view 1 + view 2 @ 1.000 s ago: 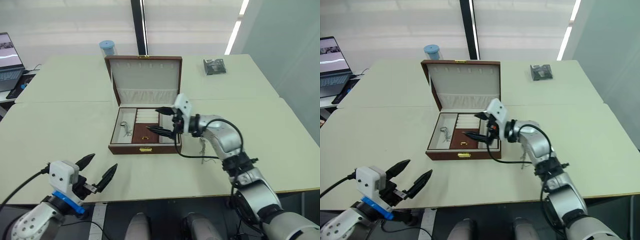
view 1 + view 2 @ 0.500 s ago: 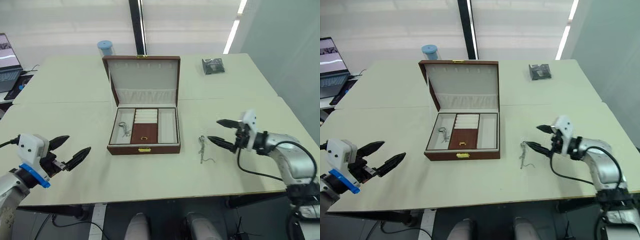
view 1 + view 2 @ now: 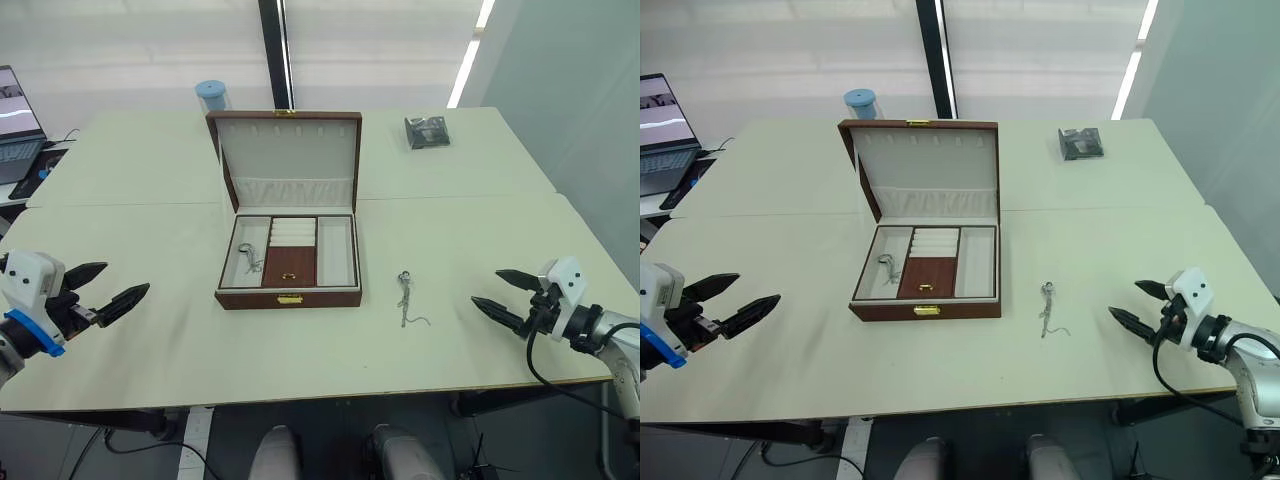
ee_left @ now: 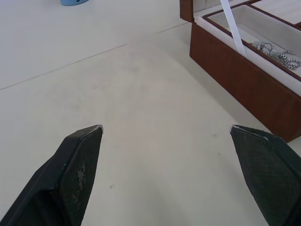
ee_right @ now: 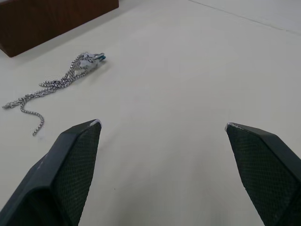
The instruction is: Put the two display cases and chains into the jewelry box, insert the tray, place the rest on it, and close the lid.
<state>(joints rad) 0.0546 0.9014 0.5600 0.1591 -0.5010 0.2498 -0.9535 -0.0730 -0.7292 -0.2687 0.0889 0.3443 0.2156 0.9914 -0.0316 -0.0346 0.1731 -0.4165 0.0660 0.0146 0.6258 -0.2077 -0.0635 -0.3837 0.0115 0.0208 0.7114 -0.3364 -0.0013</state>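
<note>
I am holding both jaws open over the desk (image 3: 150, 220): left gripper (image 3: 104, 288) at nine o'clock of the jewelry box (image 3: 289, 285), right gripper (image 3: 508, 297) at three o'clock, beyond a chain (image 3: 405, 299).

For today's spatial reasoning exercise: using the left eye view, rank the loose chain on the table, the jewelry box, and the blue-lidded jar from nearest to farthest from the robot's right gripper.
From the right gripper:
1. Loose chain, on the table between the gripper and the box.
2. Jewelry box, mid-table with its lid open.
3. Blue-lidded jar, at the far edge behind the box, toward the robot's left.
</note>
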